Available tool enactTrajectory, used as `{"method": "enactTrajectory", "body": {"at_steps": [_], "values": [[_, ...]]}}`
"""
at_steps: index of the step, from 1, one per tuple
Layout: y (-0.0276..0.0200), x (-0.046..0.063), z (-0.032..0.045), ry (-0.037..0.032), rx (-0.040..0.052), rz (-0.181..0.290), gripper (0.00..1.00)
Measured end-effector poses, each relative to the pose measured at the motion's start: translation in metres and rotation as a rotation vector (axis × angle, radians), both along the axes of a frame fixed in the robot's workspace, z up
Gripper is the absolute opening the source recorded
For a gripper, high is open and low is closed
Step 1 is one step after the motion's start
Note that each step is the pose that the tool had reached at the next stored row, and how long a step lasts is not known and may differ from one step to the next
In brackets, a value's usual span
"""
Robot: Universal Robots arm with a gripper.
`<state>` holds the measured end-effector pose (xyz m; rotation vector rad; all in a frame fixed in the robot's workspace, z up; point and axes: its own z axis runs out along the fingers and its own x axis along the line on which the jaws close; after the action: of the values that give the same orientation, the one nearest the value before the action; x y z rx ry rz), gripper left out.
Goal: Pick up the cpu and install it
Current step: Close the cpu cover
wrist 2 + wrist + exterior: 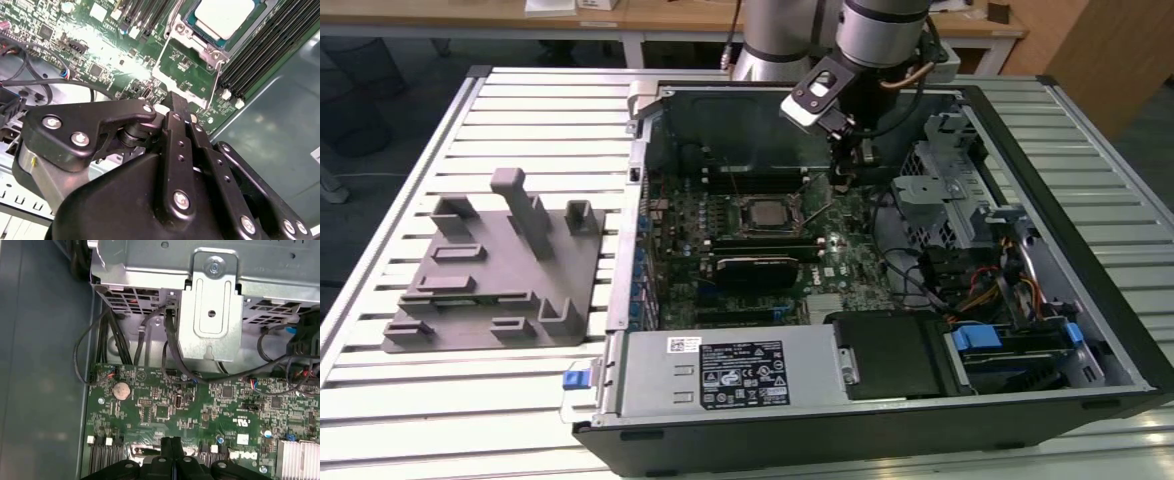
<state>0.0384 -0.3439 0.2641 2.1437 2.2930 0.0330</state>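
1. Cpu (767,211), its pale silver top facing up, sat in its socket on the green motherboard (861,262) inside the open computer case (787,442); nothing held it
2. In the second wrist view the cpu (222,15) lay seated within the socket, with a bare metal frame (186,67) between it and the gripper's tips
3. The gripper (843,180) hung inside the case, near the cpu and to the exterior view's right of it, pointing down at the board; whether its tips touched the board could not be told
4. In the first wrist view the gripper (171,442) had its two fingers pressed together with only a seam between them and nothing in their grasp; the second wrist view showed the gripper (176,100) the same way
5. A black finned block (750,268) lay on the board just beside the cpu, on the side nearer the grey power supply (720,372)
6. A grey plastic tray (480,290) with upright posts rested on the slatted table (454,400), outside the case at the exterior view's left, well apart from the gripper
7. In the first wrist view a round coin cell (120,390) sat on the board, and black cables (169,340) ran from the board near it up to a metal drive cage (210,305)
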Motion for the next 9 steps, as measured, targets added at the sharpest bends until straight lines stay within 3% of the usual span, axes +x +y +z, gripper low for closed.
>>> {"method": "enactTrajectory", "body": {"at_steps": [9], "values": [[0.0049,0.0073,-0.0051,0.0053,0.0000,0.000,0.11]]}}
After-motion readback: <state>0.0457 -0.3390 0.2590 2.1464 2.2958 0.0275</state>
